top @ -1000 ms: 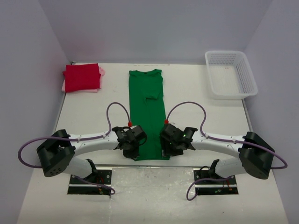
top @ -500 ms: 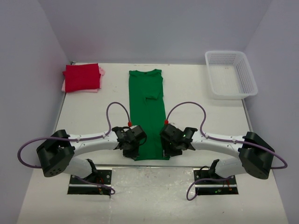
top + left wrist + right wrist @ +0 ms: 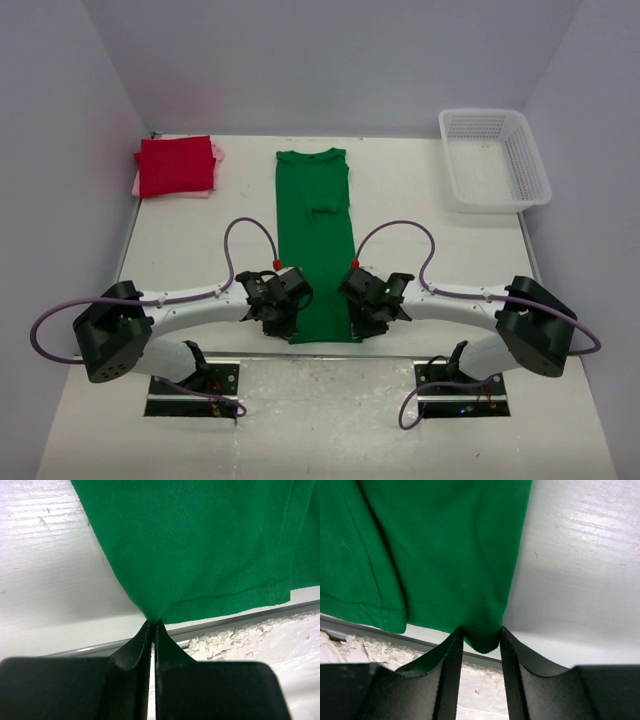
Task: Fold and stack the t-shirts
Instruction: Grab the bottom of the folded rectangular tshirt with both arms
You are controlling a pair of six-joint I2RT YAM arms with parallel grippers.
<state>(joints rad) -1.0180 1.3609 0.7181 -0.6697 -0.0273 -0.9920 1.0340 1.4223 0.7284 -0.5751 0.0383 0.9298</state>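
The bright green t-shirt [image 3: 315, 230] lies as a long narrow strip down the middle of the table, collar at the far end. My left gripper [image 3: 284, 322] is at its near left hem corner and is shut on that corner [image 3: 154, 622], the cloth [image 3: 200, 545] pulled into a point at the tips. My right gripper [image 3: 356, 322] is at the near right hem corner; its jaws [image 3: 481, 632] stand apart with the green corner [image 3: 445, 555] tucked between them. A folded red t-shirt [image 3: 175, 165] rests on a pale pink one [image 3: 218, 153] at the far left.
A white mesh basket [image 3: 493, 113] stands at the far right. A metal strip [image 3: 225, 622] runs across the table just on my side of the shirt's hem. Walls close in the table on the left, back and right.
My left gripper has closed fully on the left hem corner. My right gripper's jaws have narrowed around the right corner, and both arms have shifted slightly.
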